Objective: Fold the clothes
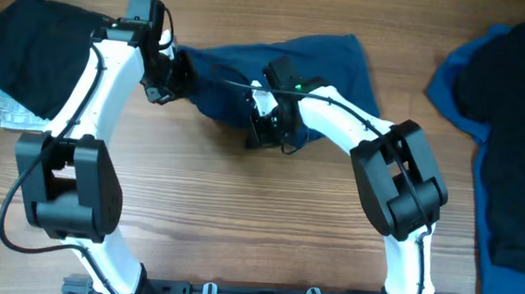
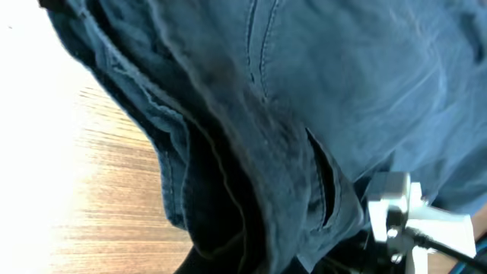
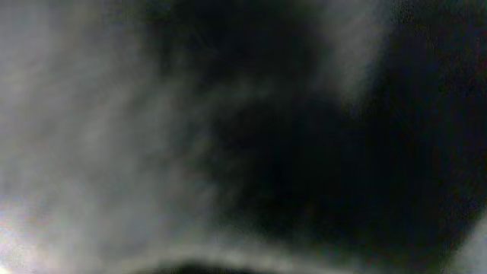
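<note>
A dark blue garment (image 1: 292,61) lies crumpled at the top middle of the table. My left gripper (image 1: 170,80) is at its left edge, and blue cloth (image 2: 304,99) fills the left wrist view and bunches into the jaws, so it looks shut on the garment. My right gripper (image 1: 268,127) is at the garment's lower edge, where the cloth is gathered. The right wrist view is a dark blur of cloth (image 3: 289,152) pressed against the lens, hiding the fingers. It appears shut on the garment.
A pile of black clothes (image 1: 34,34) sits at the top left with a pale patterned piece (image 1: 1,110) under it. Blue and black clothes (image 1: 515,118) lie along the right edge. Bare wooden table (image 1: 239,219) lies in front.
</note>
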### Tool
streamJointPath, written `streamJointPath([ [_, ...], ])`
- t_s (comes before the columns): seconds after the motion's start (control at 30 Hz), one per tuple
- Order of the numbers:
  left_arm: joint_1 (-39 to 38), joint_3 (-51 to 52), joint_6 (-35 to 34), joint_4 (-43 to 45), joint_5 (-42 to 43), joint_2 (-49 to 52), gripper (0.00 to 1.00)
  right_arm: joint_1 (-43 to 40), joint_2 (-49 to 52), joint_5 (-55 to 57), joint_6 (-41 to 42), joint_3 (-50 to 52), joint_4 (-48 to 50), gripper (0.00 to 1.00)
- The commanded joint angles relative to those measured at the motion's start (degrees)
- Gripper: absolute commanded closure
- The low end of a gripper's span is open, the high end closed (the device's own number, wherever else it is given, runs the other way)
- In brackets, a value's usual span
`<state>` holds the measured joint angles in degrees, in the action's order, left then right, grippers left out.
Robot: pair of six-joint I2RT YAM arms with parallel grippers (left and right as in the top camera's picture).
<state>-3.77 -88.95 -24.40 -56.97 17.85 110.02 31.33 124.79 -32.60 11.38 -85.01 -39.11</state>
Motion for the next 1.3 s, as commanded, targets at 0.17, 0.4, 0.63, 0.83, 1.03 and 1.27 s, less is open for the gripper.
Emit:
streamJointPath([
  [0.17,-1.1,-0.4,3.0,-6.3,-5.9,-1.7,0.96,-2.0,-6.5,8.3,-1.9,-21.9,-17.0,0.96],
  [0.4,-2.5,-0.4,3.2,-8.0,-5.9,-1.7,0.96,-2.3,-0.5,13.8,-3.8,-15.4,-18.3,0.96],
  [0.63,-3.0,-0.4,4.7,-8.7,-5.9,-4.6,0.96,-2.3,5.4,13.7,-3.9,-10.2,-14.8,0.96],
  [0.83,-6.4,-0.4,6.8,-10.2,-5.7,-13.7,0.96,-2.3,3.3,13.7,-3.9,-14.6,-15.7,0.96],
  [1.03,-12.7,-0.4,7.7,-11.0,-8.6,-13.9,0.96,-3.5,2.1,13.6,-1.3,-24.8,-16.8,0.96],
  [1.27,-14.0,-0.4,7.7,-11.0,-8.8,-13.9,0.96,-2.8,7.1,10.8,-1.5,-23.6,-16.3,0.96],
])
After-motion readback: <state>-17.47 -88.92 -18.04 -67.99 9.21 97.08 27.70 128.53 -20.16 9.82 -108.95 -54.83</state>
